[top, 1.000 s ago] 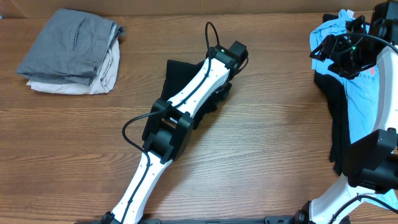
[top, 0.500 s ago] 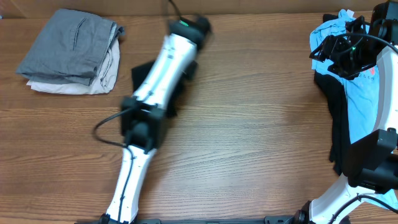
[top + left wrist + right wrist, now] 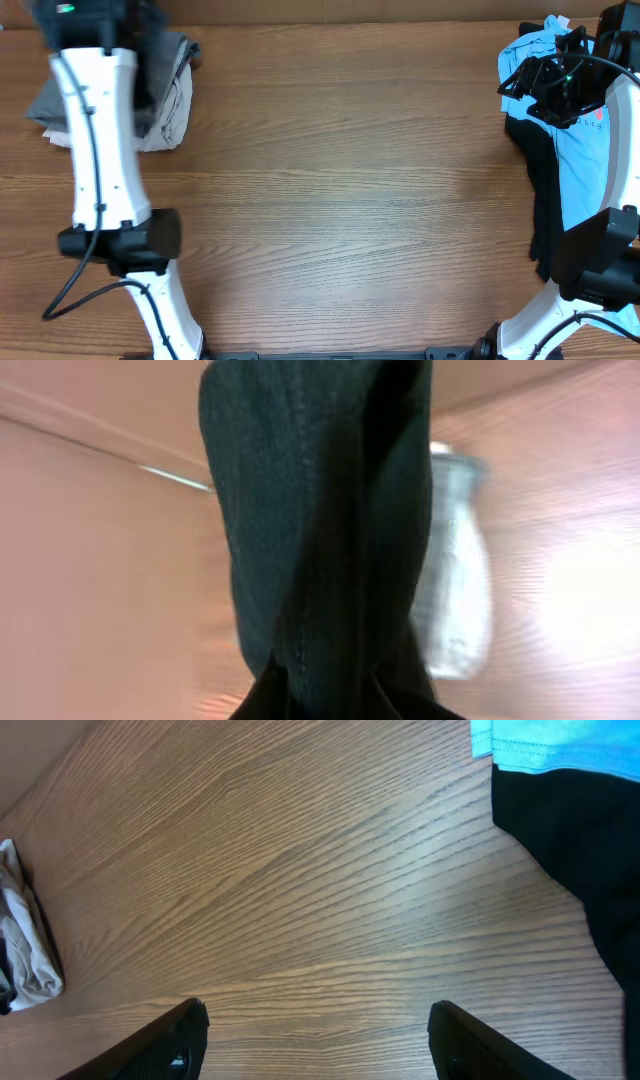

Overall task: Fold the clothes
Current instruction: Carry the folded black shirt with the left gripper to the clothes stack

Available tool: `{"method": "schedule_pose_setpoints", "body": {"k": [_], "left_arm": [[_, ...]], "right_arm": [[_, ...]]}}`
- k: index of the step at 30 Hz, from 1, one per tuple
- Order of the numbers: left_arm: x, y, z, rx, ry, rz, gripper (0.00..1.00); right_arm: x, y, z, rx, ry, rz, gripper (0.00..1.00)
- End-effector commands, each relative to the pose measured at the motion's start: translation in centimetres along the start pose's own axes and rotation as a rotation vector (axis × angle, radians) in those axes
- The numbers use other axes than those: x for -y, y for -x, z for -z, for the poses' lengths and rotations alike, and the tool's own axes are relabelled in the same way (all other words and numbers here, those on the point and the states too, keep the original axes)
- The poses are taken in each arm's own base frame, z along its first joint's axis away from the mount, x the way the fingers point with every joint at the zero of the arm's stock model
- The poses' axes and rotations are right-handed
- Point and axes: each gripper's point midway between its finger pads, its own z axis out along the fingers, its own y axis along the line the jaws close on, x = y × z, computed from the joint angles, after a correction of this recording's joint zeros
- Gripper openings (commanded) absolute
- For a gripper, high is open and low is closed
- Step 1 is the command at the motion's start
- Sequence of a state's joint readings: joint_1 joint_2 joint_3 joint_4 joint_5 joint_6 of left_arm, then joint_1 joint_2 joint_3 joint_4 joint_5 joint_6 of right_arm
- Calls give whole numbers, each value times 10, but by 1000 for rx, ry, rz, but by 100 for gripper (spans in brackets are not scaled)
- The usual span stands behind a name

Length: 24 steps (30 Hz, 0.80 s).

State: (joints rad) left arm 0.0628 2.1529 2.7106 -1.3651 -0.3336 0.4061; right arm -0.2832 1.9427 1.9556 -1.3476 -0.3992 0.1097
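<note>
My left gripper (image 3: 92,14) is at the far left back of the table, over the folded stack of grey and white clothes (image 3: 172,112). It is shut on a black garment (image 3: 320,540) that hangs in front of the left wrist camera and hides the jaws; the garment shows dark beside the arm in the overhead view (image 3: 150,55). The stack appears blurred in the left wrist view (image 3: 455,580). My right gripper (image 3: 553,82) is open and empty (image 3: 318,1038), above bare wood beside the unfolded pile of a light blue shirt (image 3: 585,150) and black clothes (image 3: 545,200).
The wooden table (image 3: 350,200) runs between the stack at the left and the pile at the right. In the right wrist view the blue shirt (image 3: 560,745) and a black cloth (image 3: 590,860) lie at the right, and a white cloth (image 3: 25,955) at the left edge.
My left arm has swung fast from the table's middle to the far left back, carrying the black garment off the table to above the folded stack. The right arm has not moved.
</note>
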Motion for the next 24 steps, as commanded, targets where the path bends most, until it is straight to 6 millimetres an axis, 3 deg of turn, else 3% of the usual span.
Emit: {"method": "schedule_pose_setpoints", "body": {"k": [1,6,11,18,24], "left_arm": [[-56,-3,-6,36,100,-87,4],[-89,-10,-36,96,64,-140,4],[-103,-19,-66,92,66,-223,4],[-107,-17,-108,97,92,-283,4],[-100,-35,-150,48,62,-279,4]], "right_arm": [[0,-1,-1,-3,-3,-21,74],[0,-2,-1,-5,-3,-22,74],[0,-2,-1,-5,-3,-22,73],[0,-2,-1,-5,-3,-35,73],[0,-1,-1,-3,-3,-42,73]]}}
